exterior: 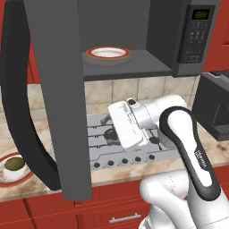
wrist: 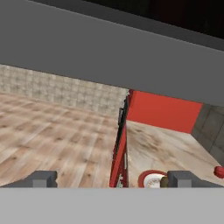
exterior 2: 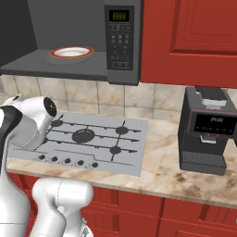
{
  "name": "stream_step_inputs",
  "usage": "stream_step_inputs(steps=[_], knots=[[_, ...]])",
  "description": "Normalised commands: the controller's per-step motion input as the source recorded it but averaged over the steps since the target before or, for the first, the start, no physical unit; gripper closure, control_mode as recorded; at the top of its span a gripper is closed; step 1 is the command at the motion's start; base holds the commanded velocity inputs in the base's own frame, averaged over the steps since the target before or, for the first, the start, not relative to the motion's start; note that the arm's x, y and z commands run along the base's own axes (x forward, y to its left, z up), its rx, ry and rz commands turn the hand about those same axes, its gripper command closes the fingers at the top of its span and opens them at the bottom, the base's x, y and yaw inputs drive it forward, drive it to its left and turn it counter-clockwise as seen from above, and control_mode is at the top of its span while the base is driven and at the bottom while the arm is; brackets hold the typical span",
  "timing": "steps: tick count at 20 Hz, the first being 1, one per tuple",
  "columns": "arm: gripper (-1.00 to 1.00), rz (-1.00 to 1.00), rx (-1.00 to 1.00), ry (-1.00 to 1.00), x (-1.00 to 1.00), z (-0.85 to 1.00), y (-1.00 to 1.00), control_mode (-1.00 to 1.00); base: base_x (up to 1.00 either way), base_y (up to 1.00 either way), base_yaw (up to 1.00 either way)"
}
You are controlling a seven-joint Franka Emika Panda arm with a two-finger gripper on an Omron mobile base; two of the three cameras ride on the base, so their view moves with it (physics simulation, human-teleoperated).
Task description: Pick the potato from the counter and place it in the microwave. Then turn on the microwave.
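One white arm bent low over the cooktop (exterior: 125,143), jaws spread wide, potato (exterior: 14,163) on its plate (exterior: 9,175).

I see red cabinets (exterior 2: 190,37) at upper right, beige wall tiles (exterior 2: 152,99) mid-frame, wood floor (wrist: 48,127) at left.

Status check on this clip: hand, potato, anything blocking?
Hand open, empty. Potato on red-rimmed plate on counter, untouched. Microwave open; its swung-out door hangs between arm and potato.
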Motion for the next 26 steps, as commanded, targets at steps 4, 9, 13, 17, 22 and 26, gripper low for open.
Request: stream_step_inputs(steps=[4,9,13,17,22,26], knots=[[-1.0,0.0,0.0,0.06,0.42,-0.01,0.26,-1.0,0.0,0.0,0.0],[-1.0,0.01,0.0,0.04,0.26,-0.11,0.41,-1.0,0.0,0.0,0.0],[-1.0,0.01,-0.01,0.04,0.12,-0.24,0.45,-1.0,0.0,0.0,0.0],[-1.0,0.01,-0.01,0.03,0.18,-0.28,0.41,-1.0,0.0,0.0,0.0],[-1.0,0.02,-0.01,0.0,0.13,-0.25,0.37,-1.0,0.0,0.0,0.0],[-1.0,0.02,-0.02,0.0,0.04,-0.32,0.33,-1.0,0.0,0.0,0.0]])
